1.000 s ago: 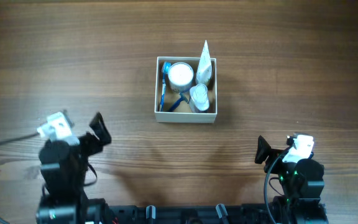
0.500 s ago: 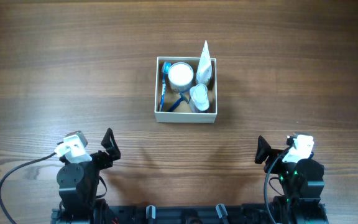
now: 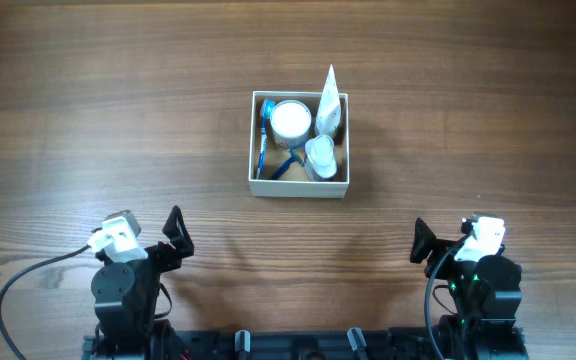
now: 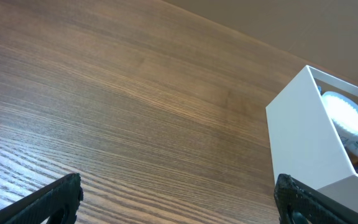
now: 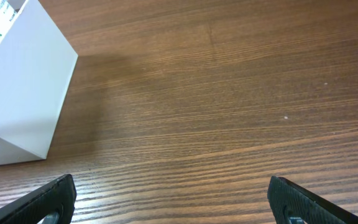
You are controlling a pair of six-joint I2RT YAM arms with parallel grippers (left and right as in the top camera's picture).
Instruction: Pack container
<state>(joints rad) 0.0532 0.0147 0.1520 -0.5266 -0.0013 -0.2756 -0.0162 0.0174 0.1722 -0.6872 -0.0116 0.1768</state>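
The container (image 3: pixel 300 187), a square white-walled box with tan cardboard inside, stands at the table's middle. It holds a round white-lidded jar (image 3: pixel 291 120), a white tube (image 3: pixel 329 103) standing up, a small white bottle (image 3: pixel 320 155) and a blue toothbrush (image 3: pixel 264 150). My left gripper (image 3: pixel 175 232) is open and empty at the front left, with the box's corner (image 4: pixel 303 143) in its wrist view at right. My right gripper (image 3: pixel 420 243) is open and empty at the front right, with the box's wall (image 5: pixel 23 93) at left in its wrist view.
The brown wood-grain table (image 3: pixel 468 120) spreads on all sides of the box. A black cable (image 3: pixel 13 285) loops by the left arm's base.
The left arm drew back toward the front edge and turned inward between one second and half a second ago; since then nothing has moved. The right arm stayed still.
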